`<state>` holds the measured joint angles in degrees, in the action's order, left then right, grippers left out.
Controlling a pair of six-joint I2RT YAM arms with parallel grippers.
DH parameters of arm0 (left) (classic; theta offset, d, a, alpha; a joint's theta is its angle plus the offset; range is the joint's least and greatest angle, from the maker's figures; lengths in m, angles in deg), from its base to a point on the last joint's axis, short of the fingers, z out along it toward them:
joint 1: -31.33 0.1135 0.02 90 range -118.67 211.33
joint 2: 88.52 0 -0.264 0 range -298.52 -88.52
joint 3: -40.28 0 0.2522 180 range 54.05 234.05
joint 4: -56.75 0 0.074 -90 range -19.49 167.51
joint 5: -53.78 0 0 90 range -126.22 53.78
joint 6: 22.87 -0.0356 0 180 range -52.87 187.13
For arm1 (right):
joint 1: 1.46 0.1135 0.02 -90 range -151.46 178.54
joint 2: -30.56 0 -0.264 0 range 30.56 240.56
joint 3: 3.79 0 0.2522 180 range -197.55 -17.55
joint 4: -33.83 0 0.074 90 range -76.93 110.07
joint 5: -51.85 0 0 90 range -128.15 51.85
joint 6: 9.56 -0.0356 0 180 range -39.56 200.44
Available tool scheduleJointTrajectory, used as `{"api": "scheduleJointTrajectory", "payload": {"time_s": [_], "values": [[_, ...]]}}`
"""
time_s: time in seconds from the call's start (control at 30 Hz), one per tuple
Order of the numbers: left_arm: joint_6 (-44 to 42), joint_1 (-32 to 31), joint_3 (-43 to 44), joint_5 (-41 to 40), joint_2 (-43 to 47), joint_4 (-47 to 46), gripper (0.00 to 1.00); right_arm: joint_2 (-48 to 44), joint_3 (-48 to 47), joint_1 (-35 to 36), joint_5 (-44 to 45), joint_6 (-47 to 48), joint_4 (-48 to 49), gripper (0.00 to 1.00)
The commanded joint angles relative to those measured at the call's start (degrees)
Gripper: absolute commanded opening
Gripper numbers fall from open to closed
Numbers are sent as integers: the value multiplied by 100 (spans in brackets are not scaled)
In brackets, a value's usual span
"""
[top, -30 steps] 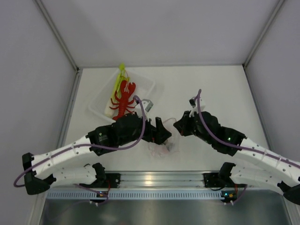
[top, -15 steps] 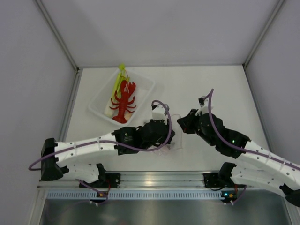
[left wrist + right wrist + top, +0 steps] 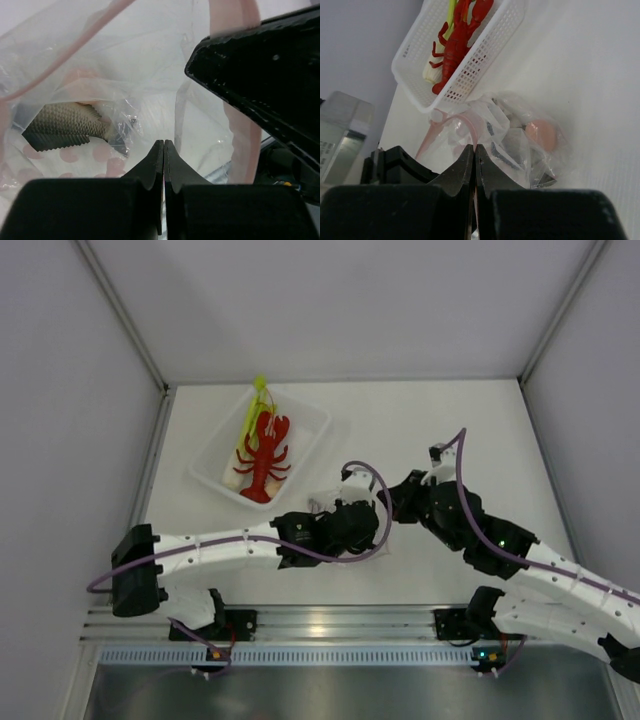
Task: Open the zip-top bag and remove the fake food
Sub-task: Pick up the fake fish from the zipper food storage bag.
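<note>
The zip-top bag [image 3: 517, 137] hangs crumpled above the table from my right gripper. My right gripper [image 3: 475, 146] is shut on its pink zip strip [image 3: 470, 122]. My left gripper [image 3: 164, 142] is shut at the bag's mouth with a thin sliver of film between its jaws, and the right gripper's black finger [image 3: 260, 65] is close at its upper right. Inside the bag are a grey fish [image 3: 65, 125] and a pinkish round piece [image 3: 540, 134]. From above, the left gripper [image 3: 372, 508] and right gripper [image 3: 392, 502] almost meet and hide most of the bag.
A white tray [image 3: 310, 435] stands at the back left, holding the red lobster [image 3: 262, 455] and the green-and-white leek [image 3: 250, 415]. The right wrist view shows the tray [image 3: 485, 55] just beyond the bag. Side walls close in the table.
My left arm has swung right and forward to the bag, and its jaws have gone from wide open to shut. The right gripper has shifted slightly back, still shut on the zip strip.
</note>
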<state>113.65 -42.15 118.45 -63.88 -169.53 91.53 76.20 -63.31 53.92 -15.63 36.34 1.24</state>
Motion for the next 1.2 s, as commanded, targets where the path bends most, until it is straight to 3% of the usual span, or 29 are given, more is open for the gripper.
{"api": "scheduleJointTrajectory", "payload": {"time_s": [0.0, 0.37, 0.73, 1.17], "values": [[-196, -27, 134, 102, -195, -273, 0, -3, -328, -36, -73, 32, 380, 0], [-644, -448, 64, 234, -424, -300, 0, 164, -908, -88, -81, 691, -76, 0], [-943, -475, -753, 911, -152, -739, 0, -3, -1137, -185, -38, 1385, -226, 0], [-935, -379, -1045, 789, 86, -433, 0, -302, -927, -202, -617, 2327, 555, 0]]}}
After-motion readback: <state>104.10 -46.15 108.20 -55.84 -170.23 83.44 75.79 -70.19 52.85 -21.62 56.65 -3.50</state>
